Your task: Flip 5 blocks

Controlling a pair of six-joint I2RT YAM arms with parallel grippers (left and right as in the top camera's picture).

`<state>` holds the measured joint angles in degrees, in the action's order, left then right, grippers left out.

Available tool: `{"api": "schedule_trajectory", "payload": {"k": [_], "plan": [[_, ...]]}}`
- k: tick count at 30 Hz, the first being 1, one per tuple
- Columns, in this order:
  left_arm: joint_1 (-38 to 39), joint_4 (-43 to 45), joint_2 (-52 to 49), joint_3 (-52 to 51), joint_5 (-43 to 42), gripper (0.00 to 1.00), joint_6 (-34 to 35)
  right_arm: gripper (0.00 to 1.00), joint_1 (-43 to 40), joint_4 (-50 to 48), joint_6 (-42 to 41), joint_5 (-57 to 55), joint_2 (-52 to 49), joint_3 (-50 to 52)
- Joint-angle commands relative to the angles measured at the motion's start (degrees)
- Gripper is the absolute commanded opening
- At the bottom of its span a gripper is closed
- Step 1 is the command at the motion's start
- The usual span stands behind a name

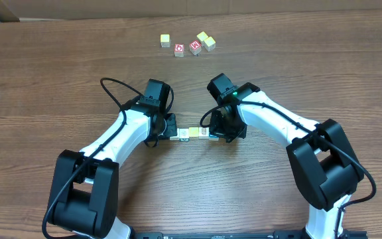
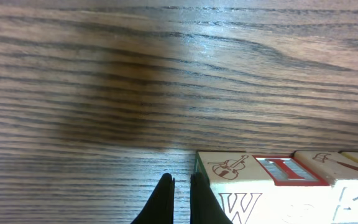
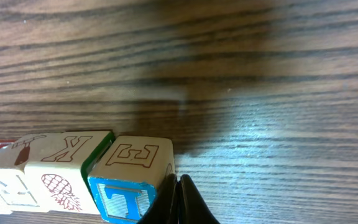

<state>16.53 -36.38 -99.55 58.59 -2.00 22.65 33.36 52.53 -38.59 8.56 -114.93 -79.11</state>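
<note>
A short row of small wooden alphabet blocks [image 1: 194, 133] lies at the table's middle, between my two grippers. My left gripper [image 1: 172, 135] is shut and empty; its right finger [image 2: 202, 202] touches the left end block, the one with a W and a violin [image 2: 235, 180]. A block with a red-framed face [image 2: 289, 170] comes after it in the row. My right gripper [image 1: 215, 132] is shut and empty too, its fingers [image 3: 178, 202] pressed against the right end block, which shows an E and a blue T [image 3: 132, 177]. Beside that sits the X and pineapple block [image 3: 61, 168].
Far back on the table, a loose group: a yellow cube [image 1: 165, 40], two red-faced cubes [image 1: 179, 50] [image 1: 195, 47] and two pale yellow cubes [image 1: 206, 40]. Both arms angle inward from the near edge. Cardboard lies past the far edge.
</note>
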Motion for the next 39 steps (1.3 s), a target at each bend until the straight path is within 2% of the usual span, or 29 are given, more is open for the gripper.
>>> {"api": "schedule_trajectory", "payload": {"k": [1, 11, 29, 39], "plan": [[0.4, 0.5, -0.5, -0.5, -1.0, 0.04, -4.2, 0.04, 1.7, -0.6, -0.9, 1.2, 0.2, 0.4], [0.4, 2.4, -0.5, -0.5, -1.0, 0.06, -8.5, 0.04, 3.1, -0.4, -0.7, 1.0, 0.2, 0.4], [0.4, 5.2, -0.5, -0.5, -0.8, 0.07, -9.4, 0.04, 3.3, 0.4, -2.4, 2.7, 0.2, 0.4], [0.4, 5.4, -0.5, -0.5, -0.8, 0.07, -9.4, 0.04, 5.2, -0.2, -7.1, 3.1, 0.2, 0.4]]}}
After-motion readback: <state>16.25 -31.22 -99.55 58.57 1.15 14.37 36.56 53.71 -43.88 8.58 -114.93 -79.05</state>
